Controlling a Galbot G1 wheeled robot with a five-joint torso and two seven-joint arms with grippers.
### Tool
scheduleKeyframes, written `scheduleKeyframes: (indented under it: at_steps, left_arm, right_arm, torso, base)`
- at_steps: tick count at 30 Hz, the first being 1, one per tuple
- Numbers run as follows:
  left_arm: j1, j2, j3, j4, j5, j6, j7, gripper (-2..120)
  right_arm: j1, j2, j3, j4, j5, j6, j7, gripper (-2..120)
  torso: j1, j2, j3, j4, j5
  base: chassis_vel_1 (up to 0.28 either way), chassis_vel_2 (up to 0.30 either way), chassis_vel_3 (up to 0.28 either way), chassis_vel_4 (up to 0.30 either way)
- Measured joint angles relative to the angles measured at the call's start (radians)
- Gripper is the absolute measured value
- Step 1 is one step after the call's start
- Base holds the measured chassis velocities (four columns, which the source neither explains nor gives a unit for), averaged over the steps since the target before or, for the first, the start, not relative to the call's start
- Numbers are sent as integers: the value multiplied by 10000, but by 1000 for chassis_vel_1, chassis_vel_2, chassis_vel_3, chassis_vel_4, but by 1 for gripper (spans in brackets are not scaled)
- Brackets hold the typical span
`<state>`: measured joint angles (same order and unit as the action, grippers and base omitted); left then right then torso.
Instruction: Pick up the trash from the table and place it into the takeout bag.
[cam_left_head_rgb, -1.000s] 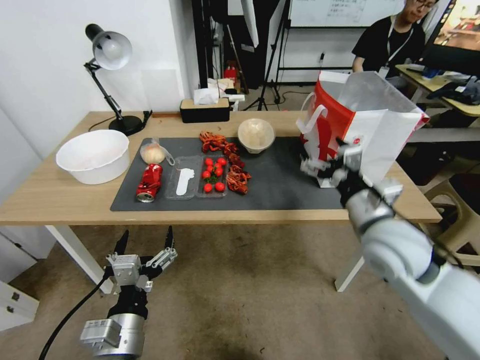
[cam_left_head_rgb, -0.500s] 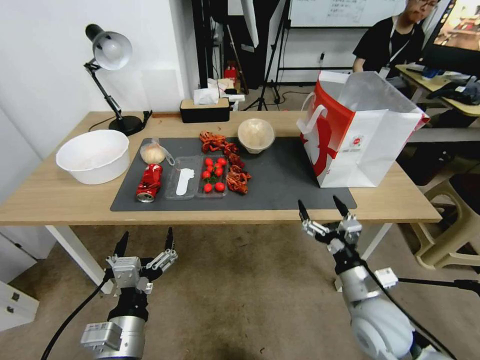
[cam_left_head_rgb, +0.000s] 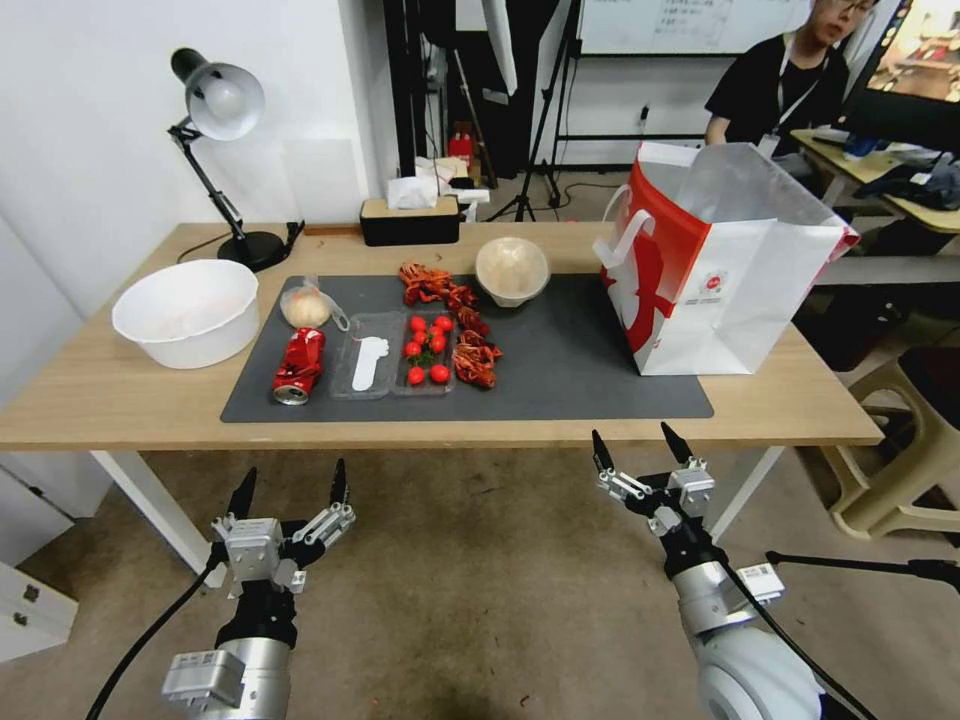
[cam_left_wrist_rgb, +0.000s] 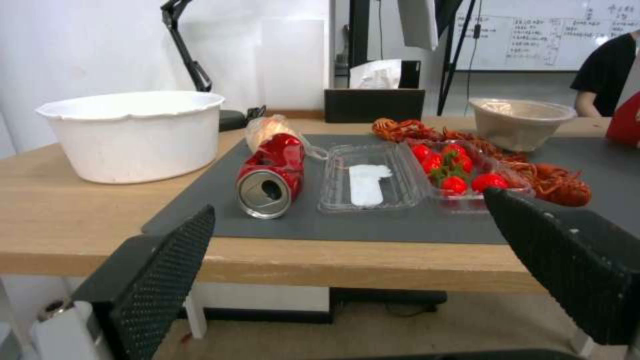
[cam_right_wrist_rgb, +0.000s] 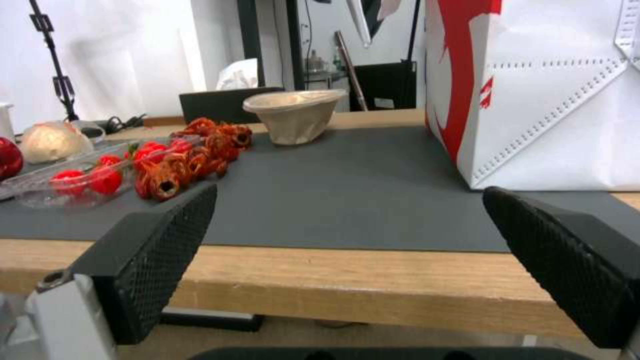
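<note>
1. Light wood makes up the table (cam_left_head_rgb: 120, 395), whose near edge runs straight across the head view with bare carpet below it.
2. The dark grey mat (cam_left_head_rgb: 560, 370) covers the middle of the top, its front edge close to the table's near edge; a wide stretch of it lies bare between the litter and the bag.
3. The bag (cam_left_head_rgb: 740, 290) stands upright on the mat's right end, mouth open upward, one red side facing the litter, with a strip of bare wood to its right.
4. A white basin (cam_left_head_rgb: 185, 312) sits on the wood just left of the mat.
5. The bowl (cam_left_head_rgb: 512, 268) rests at the mat's far edge.
6. A clear tray (cam_left_head_rgb: 395, 352) holds red tomatoes in its right half; reddish shells (cam_left_head_rgb: 470, 345) lie along its right side and behind it.
7. The red can (cam_left_head_rgb: 298, 366) lies on its side just left of the tray, near the mat's left edge, open end toward the robot.
8. The clear bag with a beige lump (cam_left_head_rgb: 305, 305) sits just behind the can.
9. The right gripper (cam_left_head_rgb: 640, 452) hovers in front of the table's near edge, fingers spread wide, holding nothing.
10. The left gripper (cam_left_head_rgb: 290, 484) hangs over the carpet, in front of the can, fingers likewise apart and empty.
</note>
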<state>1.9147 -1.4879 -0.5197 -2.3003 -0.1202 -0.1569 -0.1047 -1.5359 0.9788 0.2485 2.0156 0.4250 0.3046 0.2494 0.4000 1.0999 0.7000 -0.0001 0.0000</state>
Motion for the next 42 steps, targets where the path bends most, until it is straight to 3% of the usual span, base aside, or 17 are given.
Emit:
scheduleKeyframes:
  at_steps: [8,13,16,21,29,32,42]
  left_arm:
    - [-42,55,-8,-52,-21,76,-49,100]
    - [-211,240,105,-18,-66,221,-53,100]
    - [-200,391,125,2,-99,257,-40,100]
    - [-148,427,27,-72,-146,251,-32,100]
    - [-125,466,-103,-131,-220,232,-32,100]
    - [-151,462,-106,-99,-229,222,-32,100]
    - [-223,461,-129,-22,-266,211,-39,100]
  right_arm:
    - [1066,-93,-428,216,1164,-927,264,100]
    - [2460,108,-706,309,2689,-1772,680,100]
    - [3869,348,-1018,235,4320,-2587,1112,100]
    - [5119,712,-1540,-120,5772,-3107,1629,100]
    - [7538,1799,-2200,-1508,8207,-3635,2771,100]
    - [8599,2303,-2359,-2632,9182,-3642,3291,100]
    - [9760,3462,-2190,-4530,10274,-3900,4289,100]
  torso:
    - [0,0,0,0,-1]
    - [3,0,1,1,-1]
    - [3,0,0,1,-3]
    - [3,-1,1,2,1]
    - [3,0,1,5,-3]
    - [2,-1,2,1,-1]
    - [1,-1,1,-1,0]
  base:
    - [0,0,0,0]
    - [0,0,0,0]
    - [0,0,0,0]
    - [0,0,0,0]
    - [0,0,0,0]
    - [0,0,0,0]
    - [0,0,0,0]
